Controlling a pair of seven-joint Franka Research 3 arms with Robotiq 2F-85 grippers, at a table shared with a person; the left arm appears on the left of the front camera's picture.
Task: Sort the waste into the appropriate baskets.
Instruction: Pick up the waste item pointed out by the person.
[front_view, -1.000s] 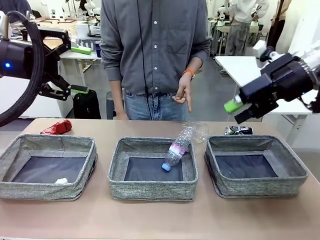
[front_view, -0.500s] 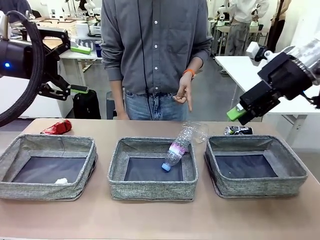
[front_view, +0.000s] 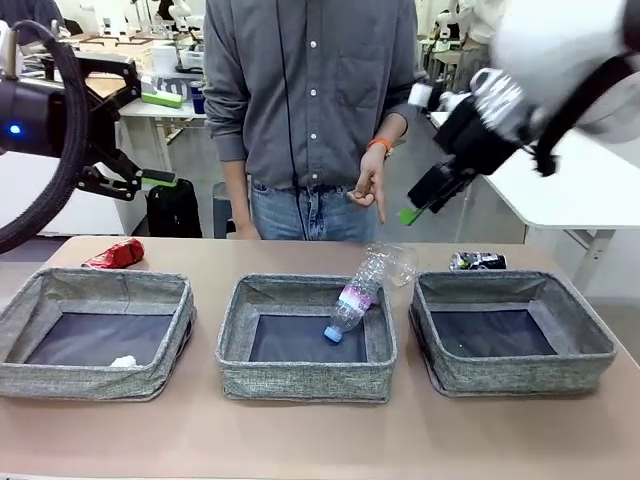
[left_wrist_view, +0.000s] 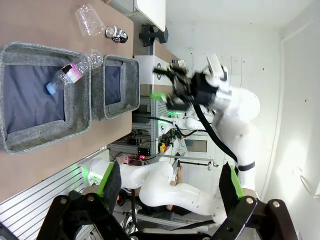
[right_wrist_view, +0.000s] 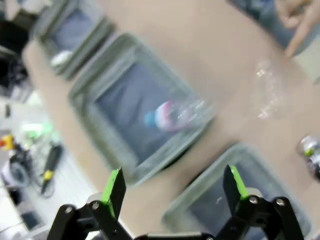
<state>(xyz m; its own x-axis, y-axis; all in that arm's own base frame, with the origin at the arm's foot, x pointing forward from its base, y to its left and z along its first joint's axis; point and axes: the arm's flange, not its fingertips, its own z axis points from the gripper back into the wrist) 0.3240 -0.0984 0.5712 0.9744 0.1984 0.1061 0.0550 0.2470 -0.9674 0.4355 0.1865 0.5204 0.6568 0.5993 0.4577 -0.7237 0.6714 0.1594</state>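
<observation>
The clear bottle (front_view: 352, 297) leans cap-down in the middle basket (front_view: 300, 380), resting on its back rim. A clear cup (front_view: 398, 262) lies on the table just behind. The red can (front_view: 113, 254) lies behind the left basket (front_view: 60, 380), which holds a white paper ball (front_view: 122, 362). Behind the right basket (front_view: 520, 375) lies the dark can (front_view: 477, 261). My left gripper (front_view: 160, 140) hangs open high at the far left. My right gripper (front_view: 425, 200) is open in the air above the cup. The blurred right wrist view shows its gripper (right_wrist_view: 175, 187) above the bottle (right_wrist_view: 177, 115).
A person stands at the far side, one hand (front_view: 368, 190) pointing down near the cup. The left wrist view looks past its open gripper (left_wrist_view: 170, 182) at the bottle (left_wrist_view: 72, 72), cup (left_wrist_view: 90, 21) and dark can (left_wrist_view: 116, 34). The tabletop (front_view: 320, 440) in front of the baskets is bare.
My right arm has swung to the left, from beside the right basket to above the cup. The left arm, the waste and the person's hand have stayed put.
</observation>
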